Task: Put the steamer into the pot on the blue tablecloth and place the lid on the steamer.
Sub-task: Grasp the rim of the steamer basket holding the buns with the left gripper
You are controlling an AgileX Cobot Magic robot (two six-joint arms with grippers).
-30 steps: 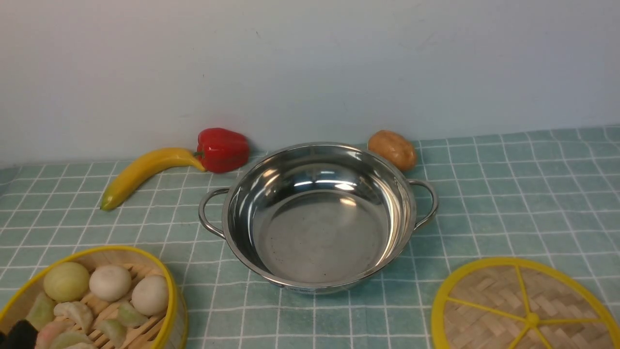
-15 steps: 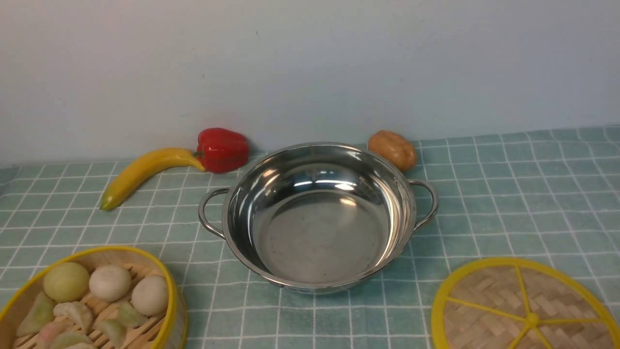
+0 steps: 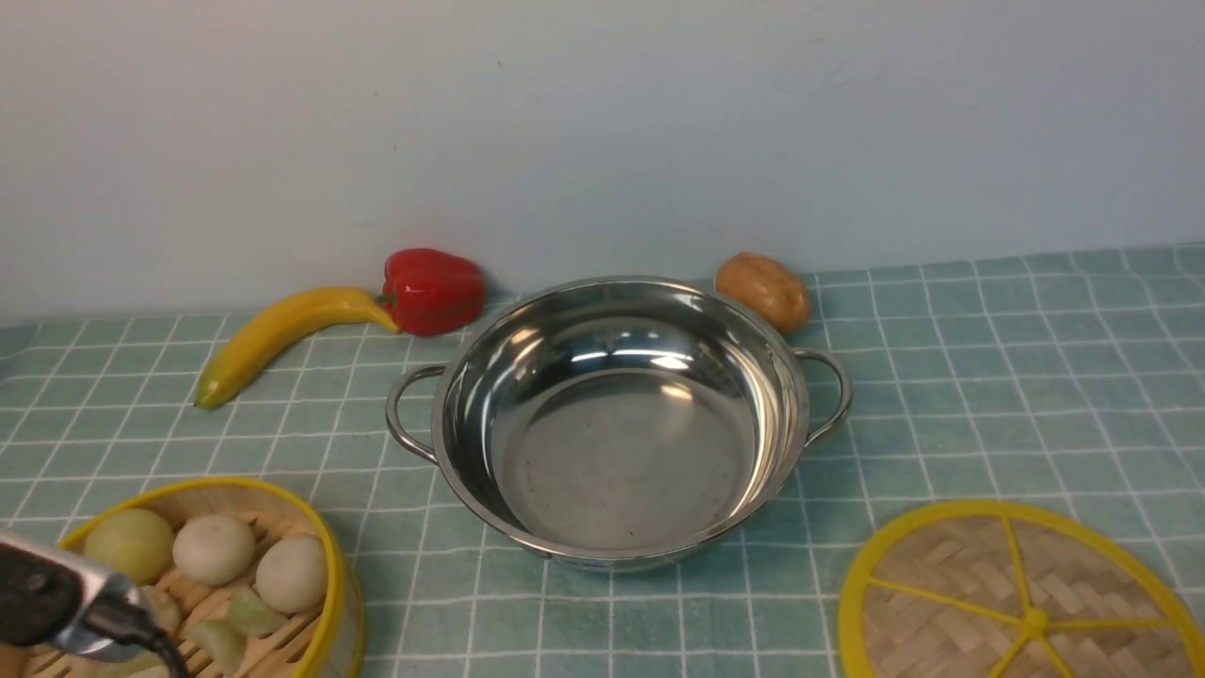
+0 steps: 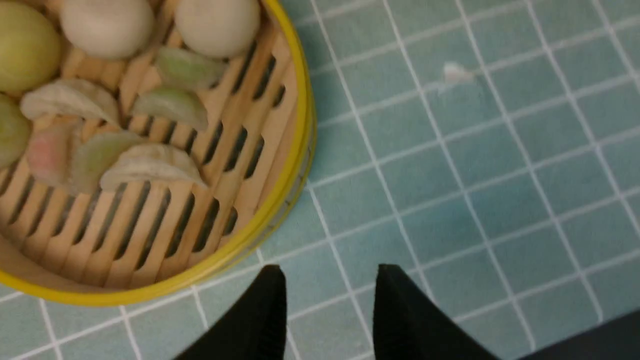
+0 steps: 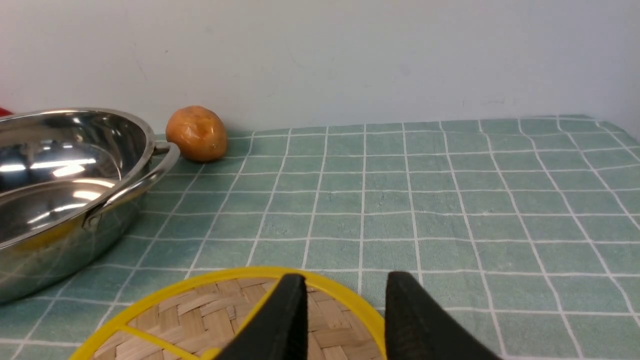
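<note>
1. The pot [image 3: 612, 452] stands empty in the middle of the blue tablecloth [image 3: 988, 377].
2. The steamer [image 3: 325, 556], front-left and cropped, holds buns [image 3: 215, 548] and dumplings [image 4: 150, 165].
3. The lid [image 3: 941, 603] lies front-right, cropped.
4. The left hand [image 4: 329, 272] gapes empty beside the steamer; the right hand [image 5: 345, 277] gapes empty over the lid's rim.

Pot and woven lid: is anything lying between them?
No. Between the pot and the lid there is only bare blue tablecloth; the front view and the right wrist view both show it.
</note>
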